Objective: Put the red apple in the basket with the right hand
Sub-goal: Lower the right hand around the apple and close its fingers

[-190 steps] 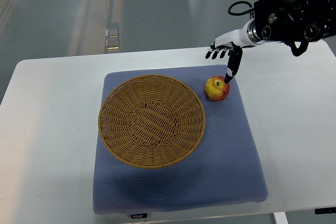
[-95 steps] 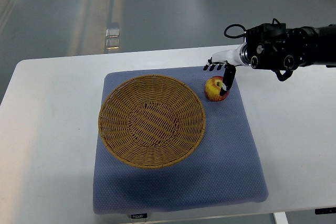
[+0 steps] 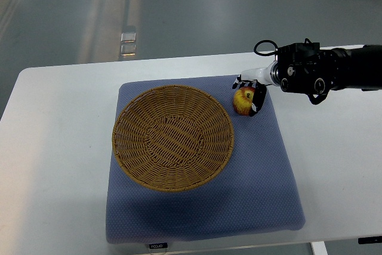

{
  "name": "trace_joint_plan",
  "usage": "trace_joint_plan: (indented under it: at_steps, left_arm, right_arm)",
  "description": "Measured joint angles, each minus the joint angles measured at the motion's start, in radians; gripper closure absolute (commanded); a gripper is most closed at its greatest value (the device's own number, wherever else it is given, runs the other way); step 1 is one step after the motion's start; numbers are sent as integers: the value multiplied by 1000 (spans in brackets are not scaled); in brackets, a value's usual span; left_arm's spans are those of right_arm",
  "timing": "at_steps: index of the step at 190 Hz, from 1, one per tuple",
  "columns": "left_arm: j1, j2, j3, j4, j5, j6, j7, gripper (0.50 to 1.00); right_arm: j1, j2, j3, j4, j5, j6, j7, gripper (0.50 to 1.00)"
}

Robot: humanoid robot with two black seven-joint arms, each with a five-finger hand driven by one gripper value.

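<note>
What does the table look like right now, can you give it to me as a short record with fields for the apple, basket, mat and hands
apple: red apple on the blue mat, just right of the basket, outside it
basket: round wicker basket on the mat, nothing inside
right hand: right hand wrapped against the apple's far and right sides; a firm grip cannot be confirmed
left hand: not in view
table: white table under the mat
task state: apple not yet in the basket
</note>
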Motion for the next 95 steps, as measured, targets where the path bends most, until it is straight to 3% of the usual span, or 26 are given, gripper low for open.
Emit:
trace_joint_plan:
  at_steps: [9, 16, 28, 47, 95]
  left_arm:
    - [0, 0, 0, 0, 0, 0, 0, 500]
    - [0, 0, 0, 0, 0, 0, 0, 500]
    - [0, 0, 0, 1, 0, 0, 0, 500]
    - [0, 0, -1, 2, 0, 0, 0, 500]
    - [0, 0, -2, 2, 0, 0, 0, 500]
  right_arm:
    - [-4, 1, 1, -4, 0, -1, 0, 740]
    - [-5, 3, 1, -5, 0, -2, 1, 809]
    - [-8, 6, -1, -7, 0, -5, 6, 838]
    - [-9, 8, -7, -7, -1, -10, 10, 863]
    - [57, -19, -18, -1, -27, 35, 17, 861]
